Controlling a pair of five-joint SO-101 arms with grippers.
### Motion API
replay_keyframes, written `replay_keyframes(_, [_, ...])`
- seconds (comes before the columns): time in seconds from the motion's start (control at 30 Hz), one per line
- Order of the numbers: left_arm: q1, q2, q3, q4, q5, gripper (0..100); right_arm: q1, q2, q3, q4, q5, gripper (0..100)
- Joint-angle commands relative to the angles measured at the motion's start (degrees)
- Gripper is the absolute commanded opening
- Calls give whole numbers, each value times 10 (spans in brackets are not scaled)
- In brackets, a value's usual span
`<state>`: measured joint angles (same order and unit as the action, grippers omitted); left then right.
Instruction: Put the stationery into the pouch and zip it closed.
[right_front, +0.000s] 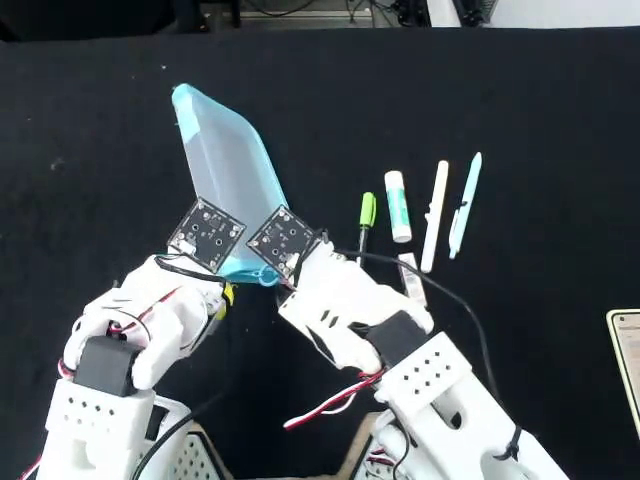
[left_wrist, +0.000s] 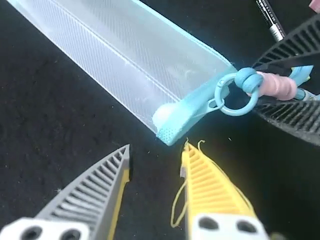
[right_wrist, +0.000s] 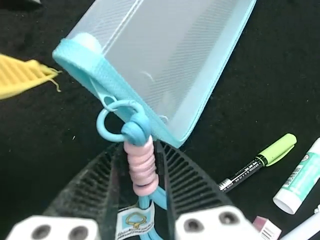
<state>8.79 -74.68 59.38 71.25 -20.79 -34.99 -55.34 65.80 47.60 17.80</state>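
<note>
The translucent pouch (right_front: 225, 175) with blue trim is tilted up off the black table, its zipper ring (right_wrist: 112, 122) at the near corner. My right gripper (right_wrist: 141, 150) is shut on the pink beaded zipper strap (right_wrist: 142, 167) tied to that ring. My left gripper (left_wrist: 155, 152) stands open just short of the pouch's corner (left_wrist: 170, 127), with nothing between the grey and yellow fingers. To the right of the pouch lie a green-capped marker (right_front: 367, 222), a glue stick (right_front: 398, 205), a white pen (right_front: 435, 215) and a light blue pen (right_front: 465, 203).
A small white and pink piece (right_front: 410, 272) lies beside the right arm, under its black cable. A pale card or booklet (right_front: 625, 350) sits at the table's right edge. Both arms crowd the near middle.
</note>
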Motion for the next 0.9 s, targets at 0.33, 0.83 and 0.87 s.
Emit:
replay_keyframes(0.33, [6,-4,-34,-11,31,170,11,-15,-3,-13,2,11])
replay_keyframes(0.83, [76,-4,26,-56,105,175,11,-15,-4,-15,2,11])
replay_keyframes(0.87, [77,-4,20,-48,107,175,11,-15,-4,-16,2,11])
